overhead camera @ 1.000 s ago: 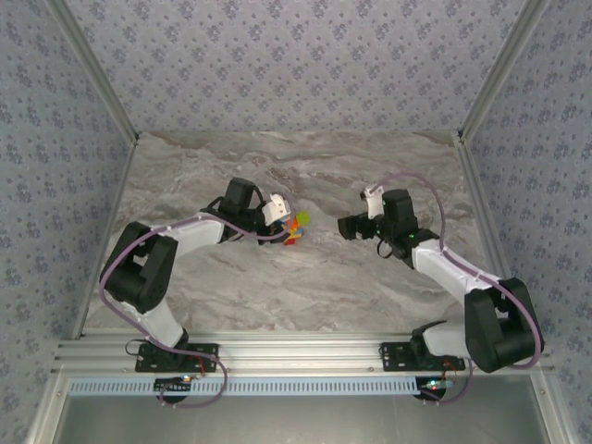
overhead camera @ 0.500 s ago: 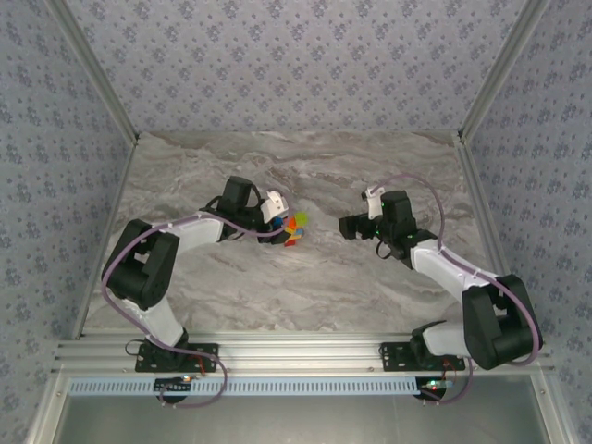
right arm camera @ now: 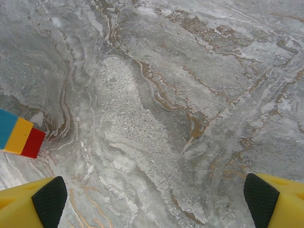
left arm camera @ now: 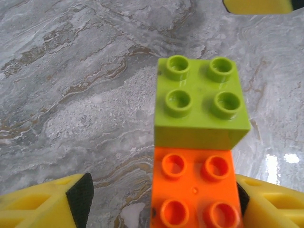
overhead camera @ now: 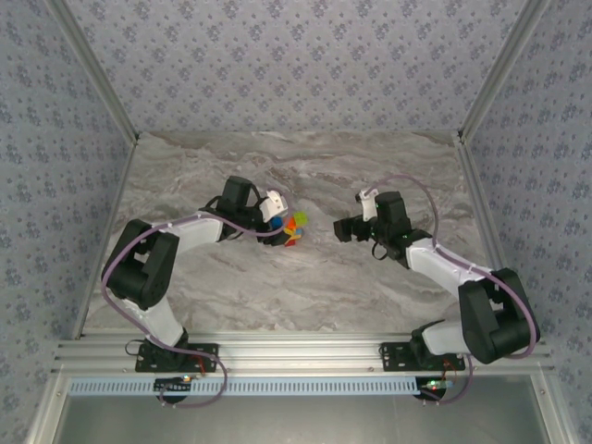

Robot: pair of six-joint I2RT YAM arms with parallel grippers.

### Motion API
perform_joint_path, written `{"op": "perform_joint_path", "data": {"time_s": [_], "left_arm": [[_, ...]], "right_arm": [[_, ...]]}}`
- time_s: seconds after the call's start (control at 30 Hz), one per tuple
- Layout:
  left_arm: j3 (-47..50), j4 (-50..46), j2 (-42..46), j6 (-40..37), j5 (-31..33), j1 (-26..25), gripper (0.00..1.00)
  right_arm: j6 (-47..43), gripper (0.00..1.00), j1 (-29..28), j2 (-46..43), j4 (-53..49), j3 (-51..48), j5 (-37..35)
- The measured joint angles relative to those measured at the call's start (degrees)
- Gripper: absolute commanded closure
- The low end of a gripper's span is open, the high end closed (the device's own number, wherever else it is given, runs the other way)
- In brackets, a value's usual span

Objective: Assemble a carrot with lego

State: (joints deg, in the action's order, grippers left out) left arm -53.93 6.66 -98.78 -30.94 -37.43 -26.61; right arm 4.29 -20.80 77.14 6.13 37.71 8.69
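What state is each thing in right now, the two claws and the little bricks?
Left gripper: open.
Right gripper: open, empty.
Orange brick: studs up, between the left fingers.
Green brick: studs up, against the orange brick.
Blue-yellow-red stack: lying on the table.

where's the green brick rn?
Left wrist view, right of centre: green brick directly beyond the orange brick lying inside the left tool.

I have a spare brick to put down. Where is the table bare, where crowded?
Bare table: the far strip along the back wall, and the near stretch between the left arm and right arm. Crowded: the lego cluster at the left gripper, with the right gripper close by.
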Motion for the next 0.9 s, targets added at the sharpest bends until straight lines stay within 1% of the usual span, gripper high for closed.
{"op": "perform_joint_path", "data": {"time_s": [0.23, 0.43, 0.57, 0.8, 0.83, 0.9], "left_arm": [[-2.3, 0.0, 0.0, -1.5, 4.9, 0.0, 0.24], [-5.8, -0.1, 0.0, -3.8, 10.2, -0.1, 0.24], [-8.6, -0.7, 0.0, -5.7, 12.6, -0.2, 0.24], [-10.2, -1.4, 0.8, -6.1, 13.2, -0.1, 0.24], [-10.2, -1.4, 1.1, -5.8, 13.2, 0.0, 0.21], [-9.8, -0.7, 2.0, -4.3, 12.7, 0.3, 0.12]], "right_arm": [[0.0, 0.00, -1.1, 1.7, 0.2, 0.1, 0.5], [0.0, 0.00, -2.2, 3.3, 0.2, 0.3, 0.8], [0.0, 0.00, -2.8, 3.9, 0.3, 0.9, 1.1], [0.0, 0.00, -3.6, 4.2, 0.6, 1.1, 0.9], [0.0, 0.00, -3.8, 4.2, 0.6, 1.1, 0.3], [0.0, 0.00, -4.5, 4.2, 0.5, 1.1, -1.5]]}}
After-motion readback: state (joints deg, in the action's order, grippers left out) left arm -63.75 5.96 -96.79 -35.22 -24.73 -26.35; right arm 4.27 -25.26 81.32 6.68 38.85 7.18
